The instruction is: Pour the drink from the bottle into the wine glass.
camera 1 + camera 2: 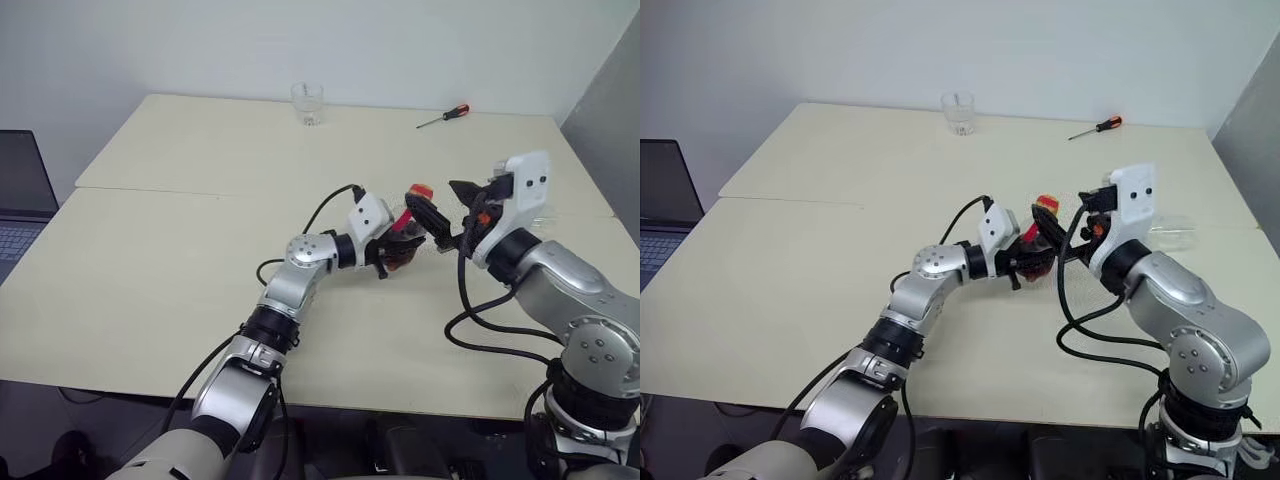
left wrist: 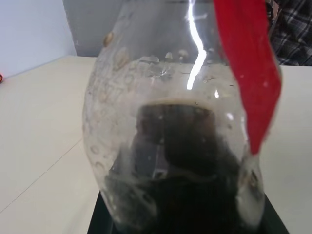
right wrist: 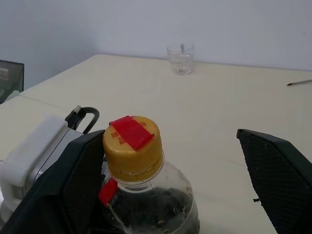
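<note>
- Left gripper [image 1: 392,250]: closed around the body of the bottle [image 1: 405,238], which it carries above the table [image 1: 180,280], near the middle and towards the right side.
- Bottle: upright or nearly so, long axis close to vertical, yellow cap [image 3: 132,141] uppermost and still fitted. A red strip [image 3: 130,132] crosses the cap top and runs down the side.
- The drink [image 2: 180,161]: dark liquid fills the lower part of the body; the upper part is clear, with droplets on the wall.
- Right gripper [image 3: 170,170]: fingers spread wide, nothing between them. It stands just right of the bottle at neck height, aimed left towards it.
- Deciding relation: in the right wrist view the cap lies between the two open fingers, close against one and well apart from the other. The right arm is therefore the arm placed to take the cap; it is off centre and, in my judgement, needs to shift sideways before closing.
- Wine glass [image 1: 1170,232]: a clear form lies on the table just beyond the right forearm; I take it for the wine glass, apparently on its side, though partly hidden.
- Also noted: a short tumbler [image 1: 307,103] at the far edge and a screwdriver [image 1: 443,117] at far right, both well clear.
- Assessment: pouring has not begun; the cap must come off first.
</note>
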Robot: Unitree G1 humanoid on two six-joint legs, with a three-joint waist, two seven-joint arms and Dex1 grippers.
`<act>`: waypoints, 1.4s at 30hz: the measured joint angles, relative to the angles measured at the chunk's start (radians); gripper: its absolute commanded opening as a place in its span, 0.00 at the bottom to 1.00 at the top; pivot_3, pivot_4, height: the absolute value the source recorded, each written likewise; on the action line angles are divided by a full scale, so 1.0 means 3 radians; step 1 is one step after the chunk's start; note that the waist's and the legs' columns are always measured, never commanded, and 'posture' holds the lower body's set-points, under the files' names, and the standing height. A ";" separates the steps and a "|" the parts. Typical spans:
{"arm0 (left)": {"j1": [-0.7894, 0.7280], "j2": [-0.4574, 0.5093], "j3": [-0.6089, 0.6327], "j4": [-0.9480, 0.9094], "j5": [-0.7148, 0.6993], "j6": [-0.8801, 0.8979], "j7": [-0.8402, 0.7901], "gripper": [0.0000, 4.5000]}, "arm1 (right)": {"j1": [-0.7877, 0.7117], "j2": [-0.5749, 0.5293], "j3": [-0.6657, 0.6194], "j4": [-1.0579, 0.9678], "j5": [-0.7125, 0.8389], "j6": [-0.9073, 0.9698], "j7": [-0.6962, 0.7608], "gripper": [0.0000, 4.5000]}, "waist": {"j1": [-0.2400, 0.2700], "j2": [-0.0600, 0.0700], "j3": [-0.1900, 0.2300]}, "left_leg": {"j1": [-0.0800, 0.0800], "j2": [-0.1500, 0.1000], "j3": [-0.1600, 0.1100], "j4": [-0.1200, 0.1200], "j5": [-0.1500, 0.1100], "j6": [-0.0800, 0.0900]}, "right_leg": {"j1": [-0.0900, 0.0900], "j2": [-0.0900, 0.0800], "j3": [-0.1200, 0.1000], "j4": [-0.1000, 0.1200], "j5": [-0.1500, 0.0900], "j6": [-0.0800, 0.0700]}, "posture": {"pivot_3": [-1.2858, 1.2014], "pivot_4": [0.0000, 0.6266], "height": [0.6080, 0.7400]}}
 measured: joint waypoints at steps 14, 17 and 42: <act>0.0007 0.0065 0.0087 0.0049 -0.0008 -0.0064 -0.0030 0.23 | 0.0348 -0.0309 -0.0308 -0.0094 0.0547 -0.0081 0.0140 1.00 | -0.0003 -0.0001 0.0000 | 0.0001 0.0000 -0.0001 -0.0003 0.0000 0.0000 | 0.0001 0.0000 0.0000 -0.0005 0.0000 0.0001 | 0.52 0.24 1.00; 0.0007 0.0056 0.0088 0.0053 -0.0008 -0.0069 -0.0033 0.23 | 0.0118 -0.0226 -0.0158 -0.0068 0.0543 -0.0108 0.0019 1.00 | -0.0006 -0.0001 0.0000 | 0.0001 0.0000 -0.0001 -0.0003 0.0000 0.0000 | 0.0001 0.0002 0.0000 -0.0005 0.0000 0.0001 | 0.52 0.24 1.00; 0.0011 0.0038 0.0096 0.0053 -0.0007 -0.0071 0.0025 0.23 | -0.0453 0.0130 0.0740 0.0480 -0.0260 -0.0384 -0.0355 1.00 | 0.0002 -0.0001 0.0000 | -0.0002 0.0001 0.0001 -0.0006 0.0000 0.0000 | 0.0000 0.0001 0.0001 -0.0015 0.0001 0.0001 | 0.52 0.24 1.00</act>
